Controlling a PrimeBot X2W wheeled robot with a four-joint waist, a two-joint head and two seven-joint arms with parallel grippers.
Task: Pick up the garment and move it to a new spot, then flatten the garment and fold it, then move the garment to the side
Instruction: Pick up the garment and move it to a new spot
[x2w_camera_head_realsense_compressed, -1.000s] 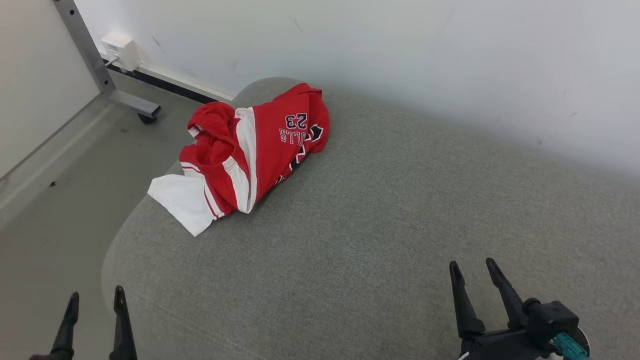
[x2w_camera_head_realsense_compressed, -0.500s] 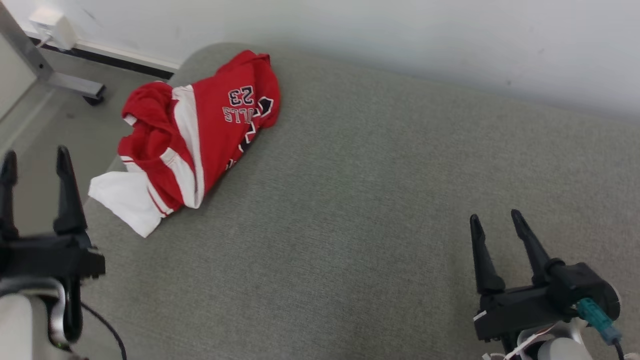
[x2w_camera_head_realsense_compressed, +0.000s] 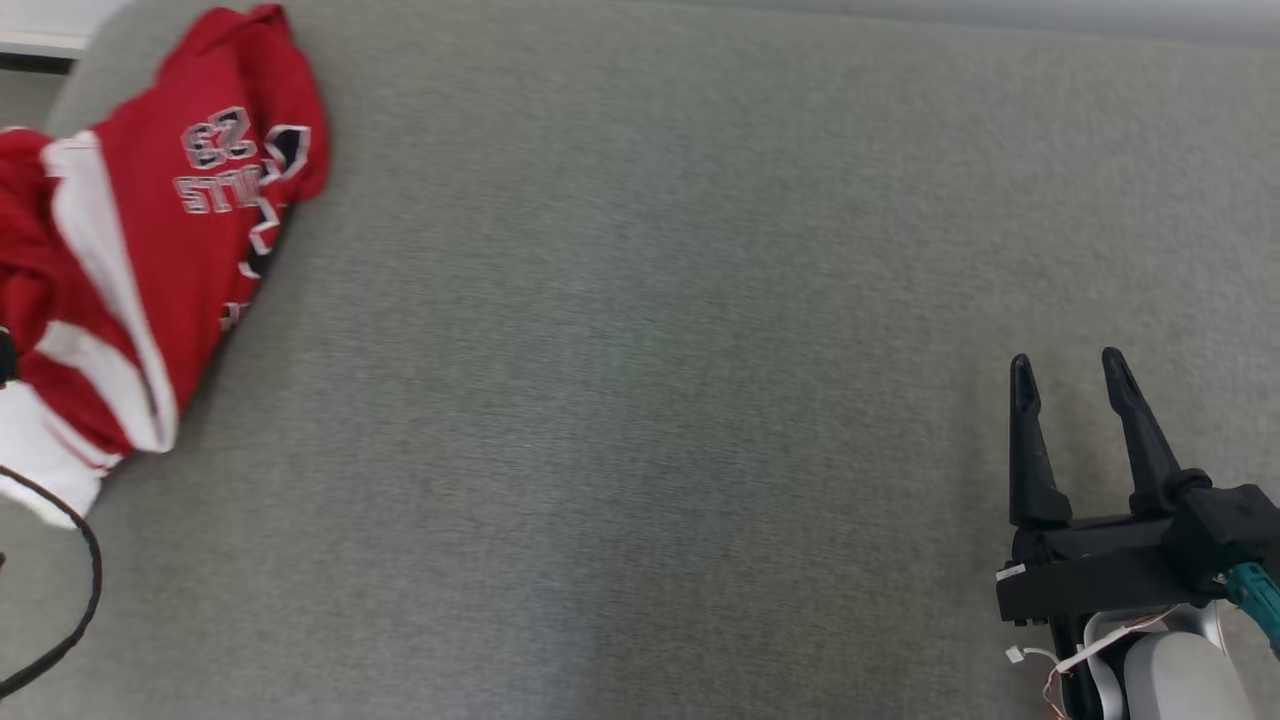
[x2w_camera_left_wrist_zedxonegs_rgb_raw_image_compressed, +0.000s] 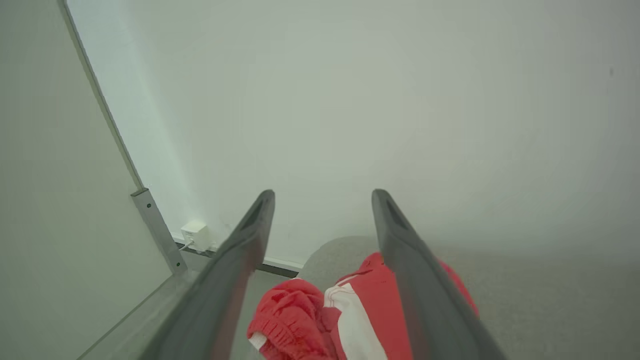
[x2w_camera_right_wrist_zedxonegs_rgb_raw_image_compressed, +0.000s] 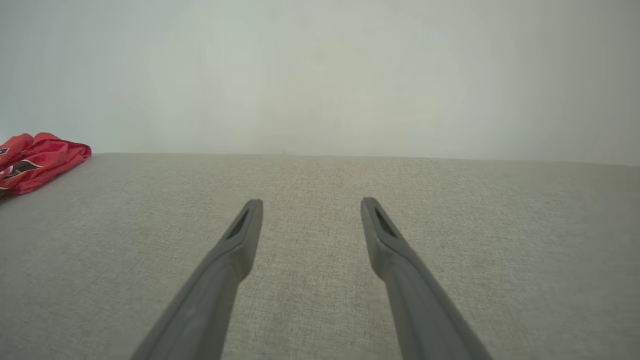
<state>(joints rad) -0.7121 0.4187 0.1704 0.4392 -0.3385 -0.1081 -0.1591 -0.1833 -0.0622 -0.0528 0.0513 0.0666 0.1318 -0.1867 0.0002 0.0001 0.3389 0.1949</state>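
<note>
The garment (x2w_camera_head_realsense_compressed: 150, 250) is a crumpled red and white jersey with "23" printed on it, lying at the far left end of the grey cushion (x2w_camera_head_realsense_compressed: 650, 350). In the left wrist view the garment (x2w_camera_left_wrist_zedxonegs_rgb_raw_image_compressed: 360, 320) sits below and ahead of my left gripper (x2w_camera_left_wrist_zedxonegs_rgb_raw_image_compressed: 322, 197), whose two fingers stand wide apart with nothing between them. My right gripper (x2w_camera_head_realsense_compressed: 1068, 365) hovers open over the cushion at the lower right, far from the jersey. The right wrist view has the garment (x2w_camera_right_wrist_zedxonegs_rgb_raw_image_compressed: 35, 162) small at the far left, and my right gripper (x2w_camera_right_wrist_zedxonegs_rgb_raw_image_compressed: 311, 202) is open there too.
A pale wall rises behind the cushion (x2w_camera_right_wrist_zedxonegs_rgb_raw_image_compressed: 320, 225). Left of the cushion are the floor, a metal frame leg (x2w_camera_left_wrist_zedxonegs_rgb_raw_image_compressed: 157, 230) and a white wall box (x2w_camera_left_wrist_zedxonegs_rgb_raw_image_compressed: 195, 234). A black cable (x2w_camera_head_realsense_compressed: 70, 600) loops at the lower left of the head view.
The head camera has swung down and right, so the jersey now sits at the left edge of its picture. The left gripper has risen toward the jersey and left the head view; both stay open.
</note>
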